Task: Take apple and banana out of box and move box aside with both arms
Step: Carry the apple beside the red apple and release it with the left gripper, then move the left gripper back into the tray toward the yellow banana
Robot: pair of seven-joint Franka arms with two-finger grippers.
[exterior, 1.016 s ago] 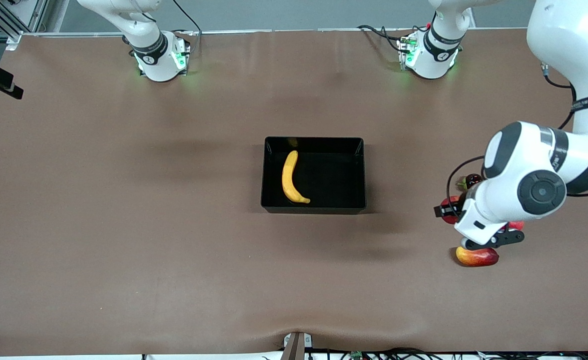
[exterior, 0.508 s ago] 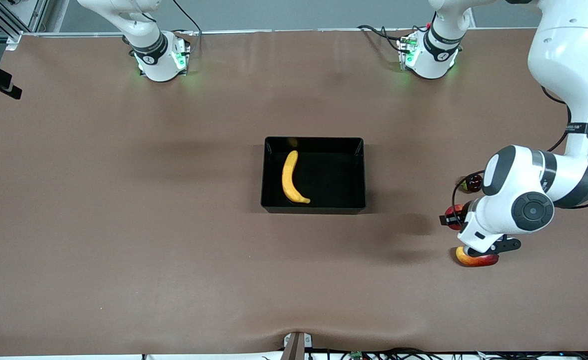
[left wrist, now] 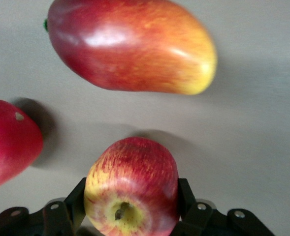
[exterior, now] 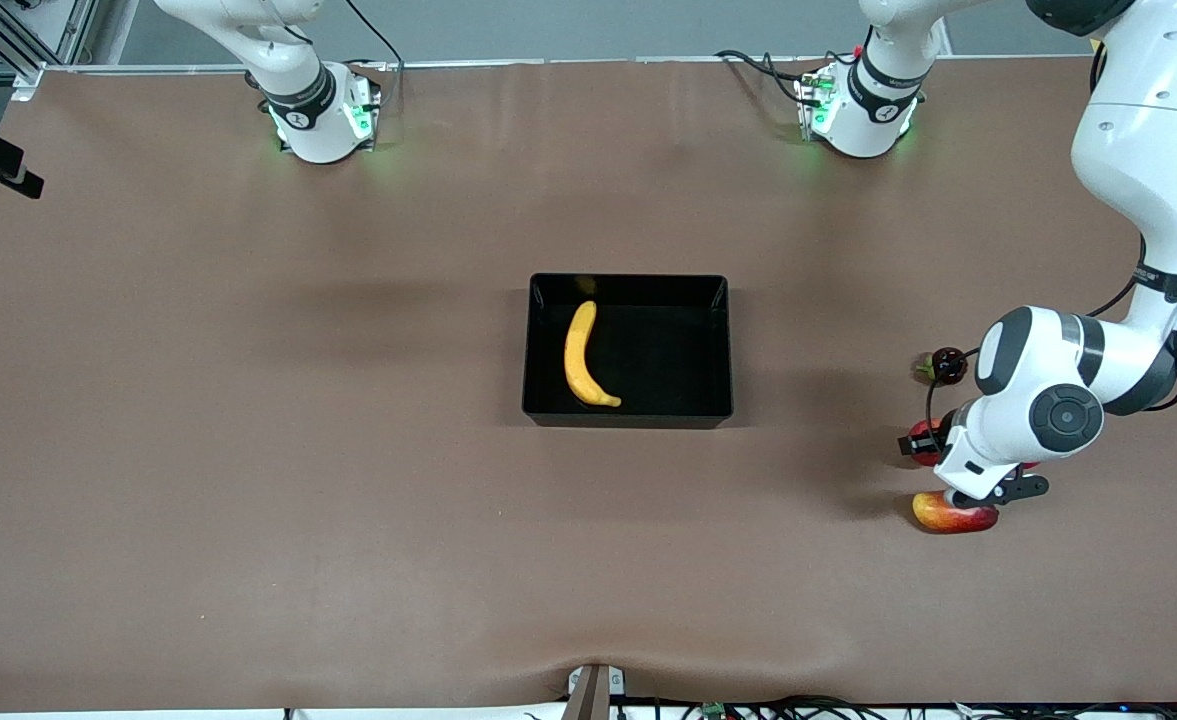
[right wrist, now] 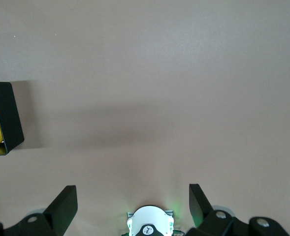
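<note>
Right jaws (right wrist: 132,204) wait, spread wide, nothing between them, over bare desk (exterior: 248,450) near own base. Box (exterior: 628,285) mid-desk, banana (exterior: 580,357) inside it. We see left jaws (left wrist: 131,209) clamped on apple (left wrist: 131,186), now lower than a second ago, beside mango (left wrist: 130,46) and red fruit (left wrist: 9,142). We judge apple near set-down; banana next.

Two glossy white jointed arms (exterior: 1138,150) with dark grey joint bands, round grey caps, thin black cables, green-lit bases (exterior: 320,125).
</note>
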